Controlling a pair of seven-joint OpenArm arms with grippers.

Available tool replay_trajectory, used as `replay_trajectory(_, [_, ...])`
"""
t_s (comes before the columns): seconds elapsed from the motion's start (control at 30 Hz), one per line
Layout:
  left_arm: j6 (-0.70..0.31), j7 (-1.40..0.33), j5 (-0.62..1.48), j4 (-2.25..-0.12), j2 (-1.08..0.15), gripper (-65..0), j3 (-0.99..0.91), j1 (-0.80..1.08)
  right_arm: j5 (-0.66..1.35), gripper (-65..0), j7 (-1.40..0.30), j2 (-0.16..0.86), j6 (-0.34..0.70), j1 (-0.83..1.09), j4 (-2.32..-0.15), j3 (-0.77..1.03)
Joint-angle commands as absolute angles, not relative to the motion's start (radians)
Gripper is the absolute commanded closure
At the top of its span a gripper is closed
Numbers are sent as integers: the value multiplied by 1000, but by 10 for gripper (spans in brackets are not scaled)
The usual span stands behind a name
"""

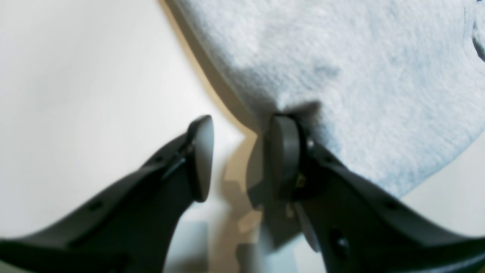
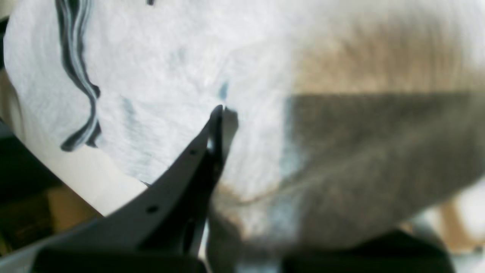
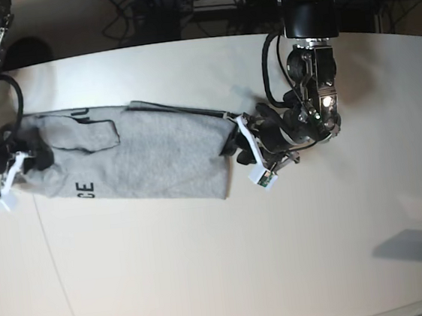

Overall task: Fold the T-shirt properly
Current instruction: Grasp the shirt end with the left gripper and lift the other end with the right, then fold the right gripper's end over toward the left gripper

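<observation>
Two grippers are flanking the T-shirt, which is lying stretched across the white table. Its black lettering is showing near the front hem. The left gripper is sitting at one end with its jaws apart, one finger touching the cloth edge. The right gripper is pinching the opposite end, jaws closed on fabric.

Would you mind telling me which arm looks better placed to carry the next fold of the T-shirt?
Probably the right. Its hand is shut on the T-shirt at that end, so it could carry the cloth over. The left hand is open at the opposite edge, one finger against the cloth, and would have to grasp first.
</observation>
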State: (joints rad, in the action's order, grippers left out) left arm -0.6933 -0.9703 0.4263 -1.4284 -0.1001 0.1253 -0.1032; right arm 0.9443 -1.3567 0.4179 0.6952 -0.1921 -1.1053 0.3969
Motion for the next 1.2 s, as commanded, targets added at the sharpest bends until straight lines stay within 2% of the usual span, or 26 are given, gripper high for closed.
replay_trajectory(0.0, [-698,-1036,394,-1422,-104,-244,131,-97,978,-9,-1339,438,698,-223,-1141,389])
replay_trajectory(0.1, [-698,-1036,394,-1422,-105,-244,131,-97,993,-9,-1340,435,698,-232,-1185,374])
replay_trajectory(0.23, [-698,-1036,394,-1420,-107,-244,131,-96,1182,-9,-1340,438,690,-205,-1262,372])
replay_trajectory(0.43, [-698,-1036,394,-1422,-107,-244,131,-101,1406,-9,-1339,455,320,-188,-1395,372])
replay_trajectory(0.57, [-698,-1036,394,-1422,-107,-244,131,-101,1423,-7,-1337,452,160,-180,-1397,371])
replay_trajectory(0.67, [-698,-1036,394,-1422,-107,-244,131,-99,1423,-7,-1336,450,131,-153,-1402,371])
replay_trajectory(0.93, [-698,-1036,394,-1423,-104,-244,133,-99,1414,-7,-1336,395,130,-113,-1498,371])
replay_trajectory(1.17, [-698,-1036,398,-1423,-101,-244,147,-96,1365,-7,-1336,334,59,-94,-1563,369])
